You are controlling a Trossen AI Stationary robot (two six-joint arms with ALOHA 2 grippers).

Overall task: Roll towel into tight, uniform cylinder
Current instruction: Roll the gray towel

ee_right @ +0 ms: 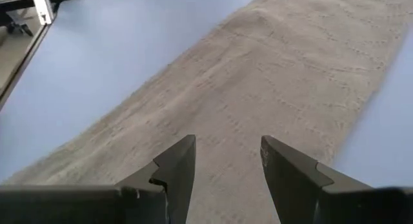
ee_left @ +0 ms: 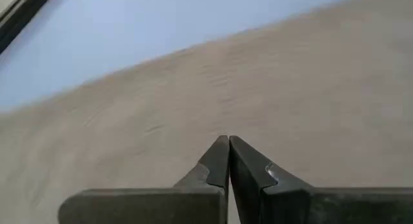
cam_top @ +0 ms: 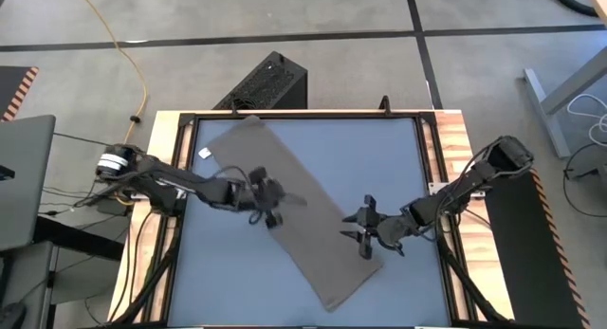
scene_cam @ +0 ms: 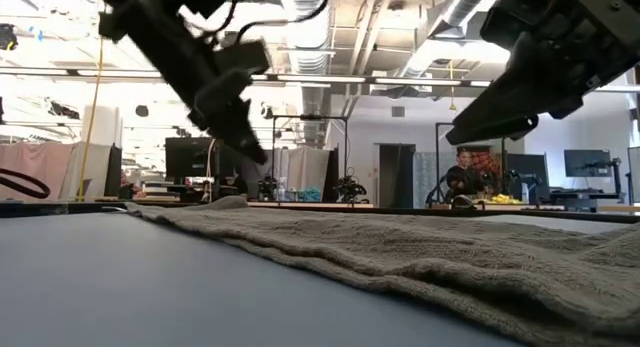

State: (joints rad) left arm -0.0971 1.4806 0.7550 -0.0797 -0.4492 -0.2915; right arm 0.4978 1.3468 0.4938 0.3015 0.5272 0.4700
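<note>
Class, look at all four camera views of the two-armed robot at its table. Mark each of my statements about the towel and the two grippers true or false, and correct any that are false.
1. The towel lies flat and unrolled, set diagonally on the table. True.
2. The left gripper has its fingers spread wide. False: its fingers are shut together, tips touching.
3. The right gripper is open, with towel showing between its fingers. True.
4. The right gripper holds a fold of the towel lifted off the table. False: nothing is gripped; the towel lies flat under it.
5. Both grippers are over the towel. True, going by the high view and both wrist views.
</note>
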